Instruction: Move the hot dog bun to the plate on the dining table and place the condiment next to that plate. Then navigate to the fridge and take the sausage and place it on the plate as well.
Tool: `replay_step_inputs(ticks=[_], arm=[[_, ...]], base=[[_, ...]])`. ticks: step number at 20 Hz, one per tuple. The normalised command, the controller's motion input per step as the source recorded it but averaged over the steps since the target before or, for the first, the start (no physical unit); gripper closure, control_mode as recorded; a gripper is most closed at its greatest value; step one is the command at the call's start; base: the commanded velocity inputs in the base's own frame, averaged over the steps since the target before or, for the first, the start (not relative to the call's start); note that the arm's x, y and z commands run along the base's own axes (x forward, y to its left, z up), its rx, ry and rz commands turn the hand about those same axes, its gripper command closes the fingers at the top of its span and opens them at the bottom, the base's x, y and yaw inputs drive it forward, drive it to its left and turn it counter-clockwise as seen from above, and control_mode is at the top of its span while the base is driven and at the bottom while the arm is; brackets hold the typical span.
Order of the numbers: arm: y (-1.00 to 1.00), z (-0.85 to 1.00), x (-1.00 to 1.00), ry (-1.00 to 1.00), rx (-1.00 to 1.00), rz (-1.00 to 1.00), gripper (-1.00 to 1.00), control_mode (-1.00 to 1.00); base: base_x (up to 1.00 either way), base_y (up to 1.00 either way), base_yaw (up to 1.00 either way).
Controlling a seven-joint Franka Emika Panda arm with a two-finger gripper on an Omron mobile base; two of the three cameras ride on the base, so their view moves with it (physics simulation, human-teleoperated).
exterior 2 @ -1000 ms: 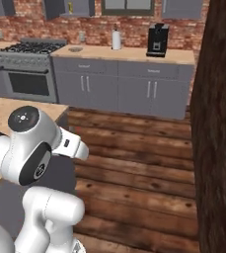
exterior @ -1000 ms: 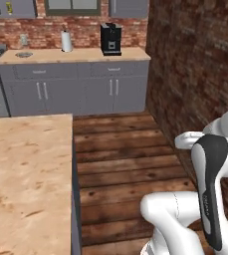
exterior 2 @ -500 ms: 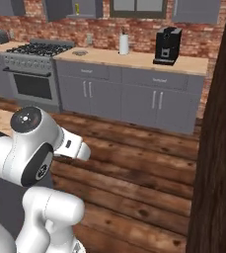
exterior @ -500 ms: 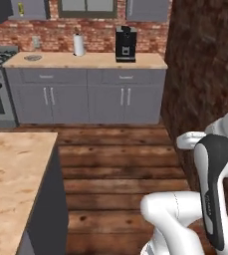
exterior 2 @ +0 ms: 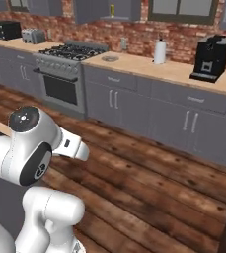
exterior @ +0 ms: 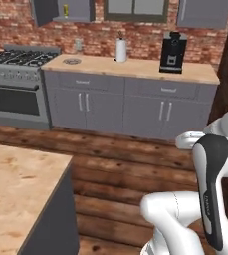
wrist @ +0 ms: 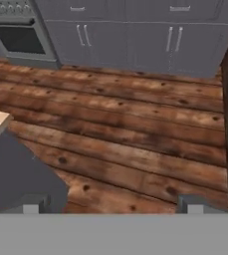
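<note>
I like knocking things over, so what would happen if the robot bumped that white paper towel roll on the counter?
The paper towel roll stands upright and is tall and narrow, so a bump would probably tip it. It looks round, so once down it might roll along the counter. Being paper, it is likely light and soft.

Open wood floor (wrist: 125,134), dining table (exterior: 16,189) left

Brick wall (exterior: 16,30) (red); grey cabinets (exterior: 130,107); dark plank floor (exterior 2: 159,188).

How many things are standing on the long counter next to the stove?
3: a dish nearest the stove, a paper towel roll mid-counter, a coffee machine far right. None looks hidden.
</note>
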Motion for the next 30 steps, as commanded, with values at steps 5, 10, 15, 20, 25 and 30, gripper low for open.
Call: replay_step_inputs(ticks=[5,10,15,20,25,30], arm=[[0.00,0.00,0.00,0.00,0.00,0.00,-1.00,1.00],[0.00,0.00,0.00,0.00,0.00,0.00,-1.00,1.00],[0.00,0.00,0.00,0.00,0.00,0.00,-1.00,1.00],[0.00,0.00,0.00,0.00,0.00,0.00,-1.00,1.00],[0.00,0.00,0.00,0.00,0.00,0.00,-1.00,1.00],[0.00,0.00,0.00,0.00,0.00,0.00,-1.00,1.00]], base=[[1.00,-0.54,0.33],[1.00,-0.51,0.27],[1.00,-0.42,0.16],[1.00,-0.10,0.02],[1.00,0.06,-0.01],[1.00,0.47,-0.13]])
